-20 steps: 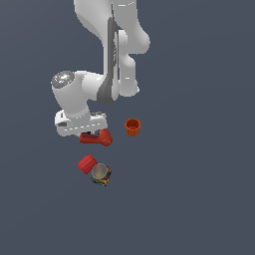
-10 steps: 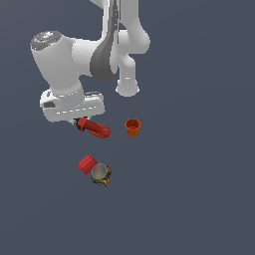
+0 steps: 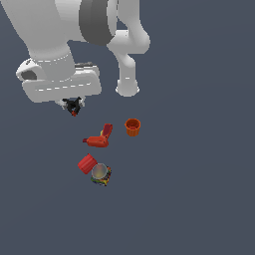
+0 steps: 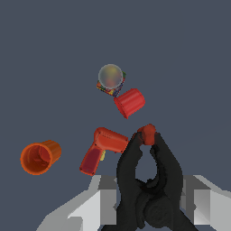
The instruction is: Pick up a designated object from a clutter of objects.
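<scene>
Hanging under the gripper [image 3: 73, 103], the small black-and-red item [image 3: 73, 106] is lifted clear of the floor, above and to the exterior view's left of the other objects. In that view it is only a dark speck with a red tip showing below the white hand, and its shape cannot be read. The wrist view shows far more: the item [image 4: 146, 180] is a black clamp-like thing whose long axis runs straight out from the gripper [image 4: 149, 198], two black arms meeting at a dark red tip that points away from the wrist toward the clutter. The white fingers [image 4: 101, 198] sit on either side of its base, closed on it.

Below, on the dark floor, a bright red power drill [image 3: 99, 139] lies on its side, and the wrist view alone shows a yellow spot on it. An orange cup [image 3: 132, 127] stands just to the exterior view's right of the drill. Nearer the exterior camera, a red ribbed cylinder [image 3: 86, 164] lies touching a multicoloured can [image 3: 101, 174] with a silvery top.
</scene>
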`<state>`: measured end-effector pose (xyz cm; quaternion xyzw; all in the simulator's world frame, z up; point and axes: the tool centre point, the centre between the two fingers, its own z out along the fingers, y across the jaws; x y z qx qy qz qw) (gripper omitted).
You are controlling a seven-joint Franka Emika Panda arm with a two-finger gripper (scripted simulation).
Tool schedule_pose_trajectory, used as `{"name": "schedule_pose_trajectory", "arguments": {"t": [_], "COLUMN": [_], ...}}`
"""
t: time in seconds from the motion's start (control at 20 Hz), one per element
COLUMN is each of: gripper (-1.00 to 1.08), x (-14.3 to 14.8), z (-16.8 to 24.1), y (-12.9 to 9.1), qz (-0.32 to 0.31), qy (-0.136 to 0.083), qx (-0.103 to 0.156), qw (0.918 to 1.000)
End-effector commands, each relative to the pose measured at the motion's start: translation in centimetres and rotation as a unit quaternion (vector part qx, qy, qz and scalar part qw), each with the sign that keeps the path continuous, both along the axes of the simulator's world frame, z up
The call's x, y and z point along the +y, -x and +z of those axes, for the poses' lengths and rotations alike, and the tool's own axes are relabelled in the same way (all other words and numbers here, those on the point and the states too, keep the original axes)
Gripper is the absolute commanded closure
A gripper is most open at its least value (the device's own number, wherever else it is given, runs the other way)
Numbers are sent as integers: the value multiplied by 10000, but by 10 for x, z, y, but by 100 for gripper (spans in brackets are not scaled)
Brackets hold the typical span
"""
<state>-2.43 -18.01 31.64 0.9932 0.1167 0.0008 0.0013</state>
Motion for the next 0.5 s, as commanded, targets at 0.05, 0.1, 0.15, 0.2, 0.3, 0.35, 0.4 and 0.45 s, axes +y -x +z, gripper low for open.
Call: {"name": "schedule_pose_trajectory", "arguments": {"t": [0.05, 0.1, 0.15, 0.2, 0.3, 0.35, 0.4, 0.45], "gripper": [108, 108, 108, 108, 108, 108, 108, 108], "x": [1, 2, 2, 2, 3, 3, 3, 3], "z": [28, 34, 40, 46, 55, 59, 63, 66], "y": [-3, -5, -6, -7, -8, -9, -10, -10], "qz": [1, 3, 3, 3, 5, 5, 5, 5], "qy": [-3, -6, -6, -6, -8, -8, -8, -8], "qx": [7, 8, 8, 8, 9, 9, 9, 9], "qw": [10000, 10000, 10000, 10000, 10000, 10000, 10000, 10000]}}
